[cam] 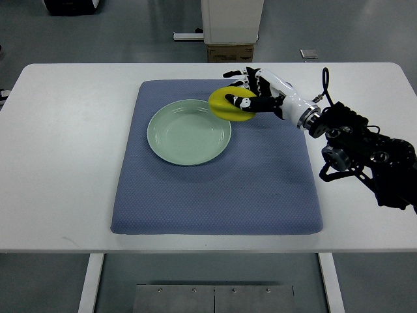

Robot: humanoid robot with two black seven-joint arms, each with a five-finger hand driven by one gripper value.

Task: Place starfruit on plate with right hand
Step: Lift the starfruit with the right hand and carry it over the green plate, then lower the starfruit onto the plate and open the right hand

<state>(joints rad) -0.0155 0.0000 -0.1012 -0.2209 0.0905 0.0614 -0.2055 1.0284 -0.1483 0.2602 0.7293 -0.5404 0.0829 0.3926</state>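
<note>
A pale green plate point(168, 140) sits on a blue mat point(215, 189) on the white table. My right hand point(246, 90) comes in from the right edge and is shut on the yellow starfruit point(226, 105). It holds the fruit over the plate's upper right rim. Black fingers point(238, 99) wrap over the fruit's top and right side and hide part of it. I cannot tell whether the fruit touches the rim. The left arm is out of view.
The right arm's black forearm and cables point(365, 153) lie over the table's right side. A cardboard box point(230, 52) and a white stand base sit on the floor beyond the table's far edge.
</note>
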